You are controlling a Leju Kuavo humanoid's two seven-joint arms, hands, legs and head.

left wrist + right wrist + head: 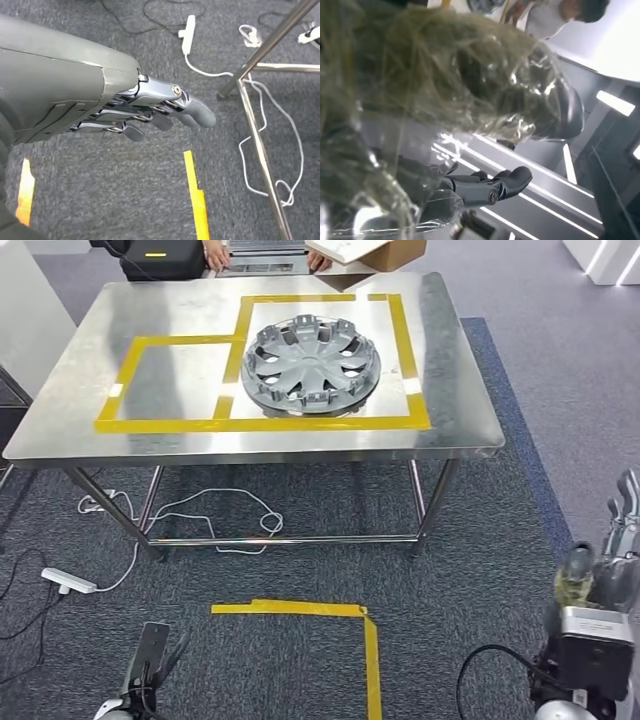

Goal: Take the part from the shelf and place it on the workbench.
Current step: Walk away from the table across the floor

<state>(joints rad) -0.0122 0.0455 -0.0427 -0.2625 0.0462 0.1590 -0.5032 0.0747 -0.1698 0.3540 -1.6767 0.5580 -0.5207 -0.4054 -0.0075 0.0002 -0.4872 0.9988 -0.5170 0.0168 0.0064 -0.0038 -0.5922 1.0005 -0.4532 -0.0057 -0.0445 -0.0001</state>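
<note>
The part, a grey plastic wheel cover, lies flat on the steel workbench, inside the larger yellow-taped rectangle. My right hand is low at the right, well short of the bench, fingers pointing up and apart, with nothing in it. In the right wrist view the right hand shows behind crinkled clear wrap, its fingers stretched out and empty. My left hand hangs over the carpet with straight fingers, holding nothing; in the head view the left hand is at the bottom left.
A smaller taped rectangle lies left of the part. A person's hands, a cardboard box and a black case are beyond the far edge. On the carpet: white cables, power strip, yellow tape corner.
</note>
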